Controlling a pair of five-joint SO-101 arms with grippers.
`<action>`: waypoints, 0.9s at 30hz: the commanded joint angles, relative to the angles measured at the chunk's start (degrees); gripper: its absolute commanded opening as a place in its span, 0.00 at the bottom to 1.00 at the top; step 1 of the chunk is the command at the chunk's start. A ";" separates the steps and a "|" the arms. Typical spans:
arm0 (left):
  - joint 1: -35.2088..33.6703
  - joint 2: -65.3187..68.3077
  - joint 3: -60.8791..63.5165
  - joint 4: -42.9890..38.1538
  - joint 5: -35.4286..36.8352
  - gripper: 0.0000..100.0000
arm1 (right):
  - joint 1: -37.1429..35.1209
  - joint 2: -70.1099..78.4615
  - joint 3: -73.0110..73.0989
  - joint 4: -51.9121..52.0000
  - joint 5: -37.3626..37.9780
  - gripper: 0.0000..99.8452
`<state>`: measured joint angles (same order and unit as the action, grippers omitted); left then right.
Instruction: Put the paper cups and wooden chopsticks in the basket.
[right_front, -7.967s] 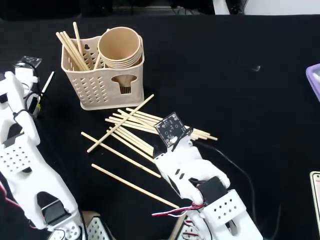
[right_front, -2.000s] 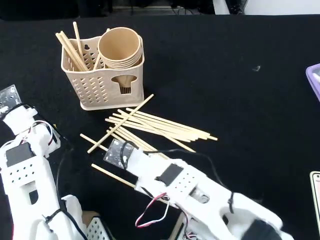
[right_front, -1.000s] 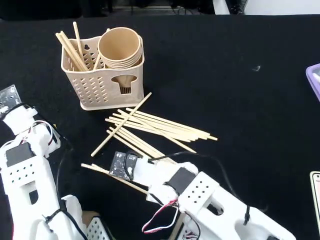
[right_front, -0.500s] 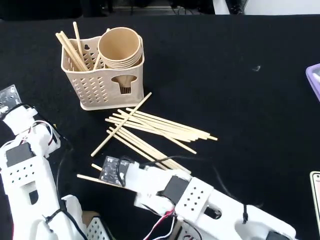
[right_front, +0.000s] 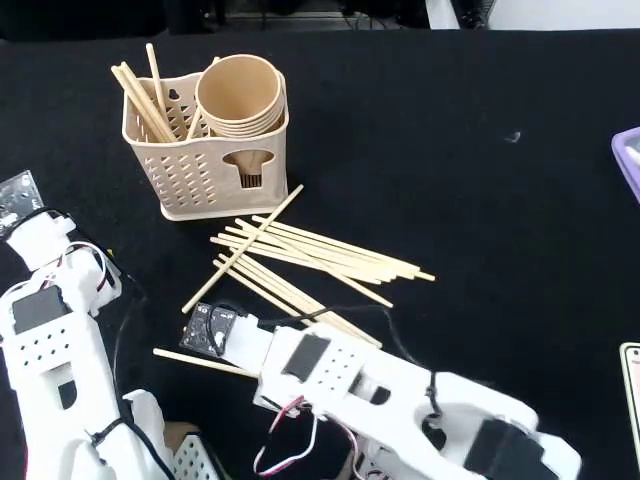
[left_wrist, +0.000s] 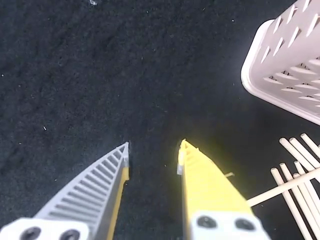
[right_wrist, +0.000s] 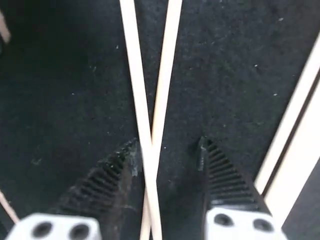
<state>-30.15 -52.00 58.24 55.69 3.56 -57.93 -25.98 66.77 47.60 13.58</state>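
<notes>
The right end effector is low over the black bench, at the near side of the loose pile of chopsticks. Its jaws are open, and two crossed chopsticks lie between them. The sticks meet just in front of the fingertips. Nothing is gripped yet. More sticks lie just beside one jaw.

The left end effector is also open and empty. It hangs over bare bench near a corner of the basket. The basket stands upright at the far left, with the paper cups stacked in one compartment and a few upright chopsticks in the other. So the cups look finished, and the pile on the bench is the work that remains.

I think the main risk is the crossing. If the jaws close on two sticks that are not parallel, the sticks can turn like scissors, and one may slip out or shoot sideways into the pile. The sticks are thin and lie flat, so fingertips that are too high may close on nothing, and fingertips that are too low may press into the bench. If the grip is far from the middle, the long end will hang down. It could then hit the basket rim or the cups and perhaps tip the light basket.
</notes>
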 joint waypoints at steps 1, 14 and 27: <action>-0.57 -1.05 -0.57 -1.05 -0.26 0.16 | -0.79 1.54 -2.68 -0.97 -0.44 0.16; -0.66 -1.05 -0.57 -0.97 -0.26 0.16 | -7.91 2.07 -1.01 -1.05 -0.44 0.08; -0.40 -1.05 0.66 -1.32 -0.26 0.16 | -7.38 0.57 0.13 -0.79 -0.35 0.01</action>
<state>-30.15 -52.00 59.30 55.60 3.56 -65.32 -24.57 66.77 46.73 13.32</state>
